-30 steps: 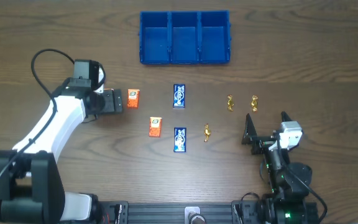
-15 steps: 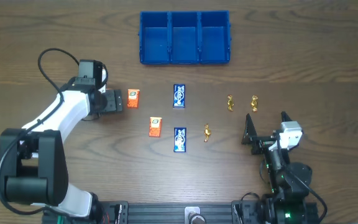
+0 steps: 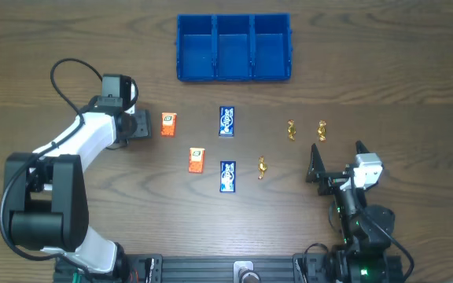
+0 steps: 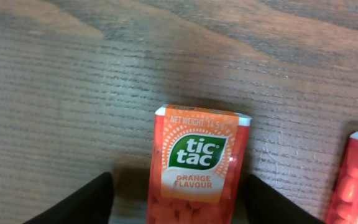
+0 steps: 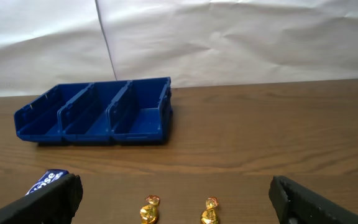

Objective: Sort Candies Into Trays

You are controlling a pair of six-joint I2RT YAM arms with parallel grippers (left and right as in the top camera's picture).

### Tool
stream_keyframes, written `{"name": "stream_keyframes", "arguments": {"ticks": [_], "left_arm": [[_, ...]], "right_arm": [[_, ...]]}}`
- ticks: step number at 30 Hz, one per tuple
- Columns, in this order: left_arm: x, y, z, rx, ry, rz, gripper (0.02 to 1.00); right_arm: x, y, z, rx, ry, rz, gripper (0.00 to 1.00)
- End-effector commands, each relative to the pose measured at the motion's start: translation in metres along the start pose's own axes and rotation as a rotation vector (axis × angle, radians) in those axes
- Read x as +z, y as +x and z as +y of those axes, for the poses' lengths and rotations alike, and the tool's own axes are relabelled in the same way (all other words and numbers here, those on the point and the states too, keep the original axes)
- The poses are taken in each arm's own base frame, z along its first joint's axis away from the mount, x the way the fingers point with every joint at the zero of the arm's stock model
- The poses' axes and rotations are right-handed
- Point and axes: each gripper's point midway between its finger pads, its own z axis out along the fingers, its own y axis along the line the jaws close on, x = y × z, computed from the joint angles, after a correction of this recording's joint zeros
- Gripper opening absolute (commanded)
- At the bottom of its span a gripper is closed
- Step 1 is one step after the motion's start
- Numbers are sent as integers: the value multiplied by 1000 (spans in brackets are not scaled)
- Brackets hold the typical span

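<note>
Left wrist view: left gripper (image 4: 178,204), mine, jaws spread. Orange candy box (image 4: 199,163) lies between them, nearer one jaw. Best practice: I centre over it, lower, then close squarely on its long sides.

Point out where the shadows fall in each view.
Left wrist view: dark shadow on the table around the orange candy box. Right wrist view: thin shadow under the blue tray, compartments shaded inside. Top view: even light, no glare.
</note>
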Motion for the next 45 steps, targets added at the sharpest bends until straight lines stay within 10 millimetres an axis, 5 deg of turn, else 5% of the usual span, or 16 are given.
{"name": "stream_keyframes", "arguments": {"ticks": [1, 19, 25, 31, 34, 39, 45], "left_arm": [[2, -7, 0, 3, -3, -9, 575], [-10, -21, -10, -24, 31, -21, 314], [-70, -70, -45, -29, 52, -98, 336], [-143, -140, -113, 38, 114, -302, 369], [-161, -165, -147, 73, 148, -356, 360], [-142, -182, -187, 111, 137, -305, 367], [-102, -178, -190, 111, 107, -234, 371]], "right_arm": [[0, 2, 1, -1, -6, 3, 998], [0, 2, 1, -1, -6, 3, 998], [0, 2, 1, -1, -7, 3, 998], [0, 2, 1, -1, -7, 3, 998], [0, 2, 1, -1, -6, 3, 998], [0, 2, 1, -1, -7, 3, 998], [0, 2, 1, -1, -7, 3, 998]]}}
